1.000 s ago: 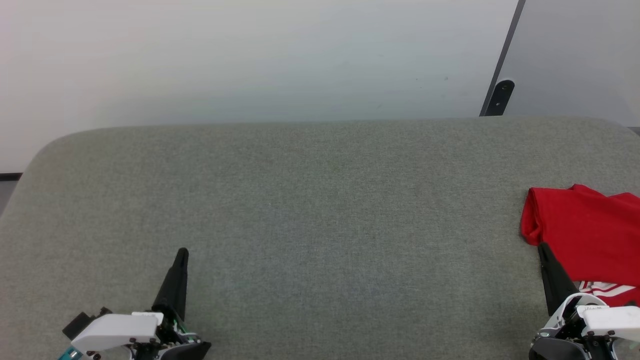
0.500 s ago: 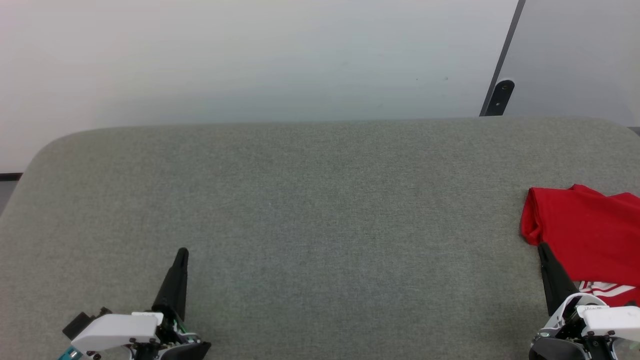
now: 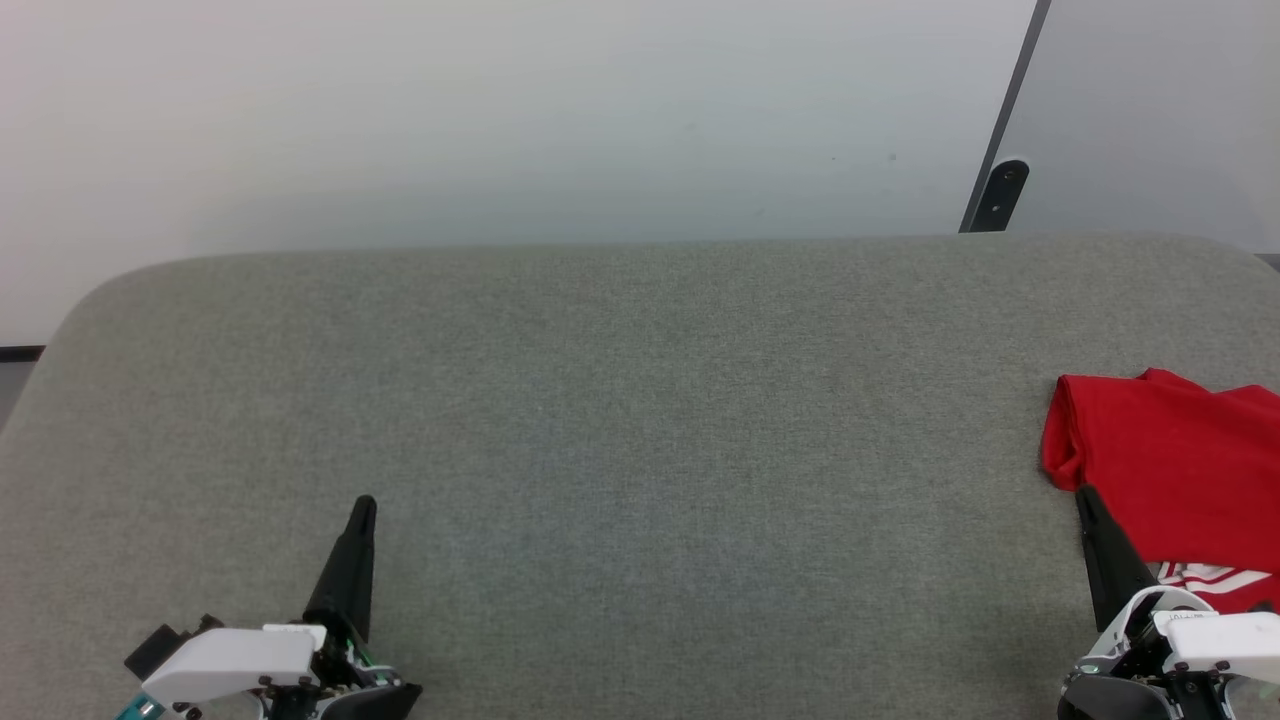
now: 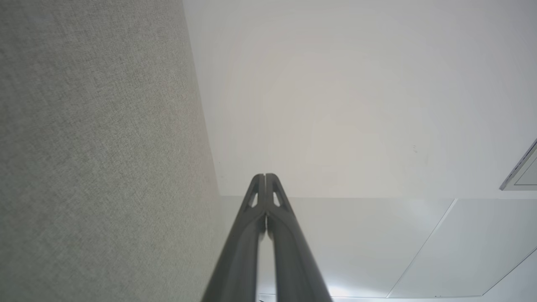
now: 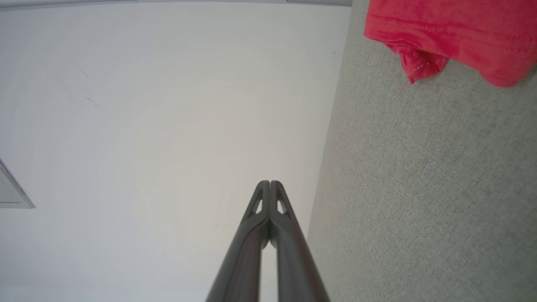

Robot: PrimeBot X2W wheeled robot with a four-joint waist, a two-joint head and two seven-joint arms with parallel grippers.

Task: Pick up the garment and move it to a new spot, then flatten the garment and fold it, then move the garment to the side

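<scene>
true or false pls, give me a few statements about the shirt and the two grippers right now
1. The garment lies at the right side of the table. True.
2. The left gripper holds the garment. False: it is shut on nothing, far across the table from it.
3. The right gripper has its fingers shut together. True.
4. The garment is blue. False: it is red, with white stripes at its near edge.
</scene>
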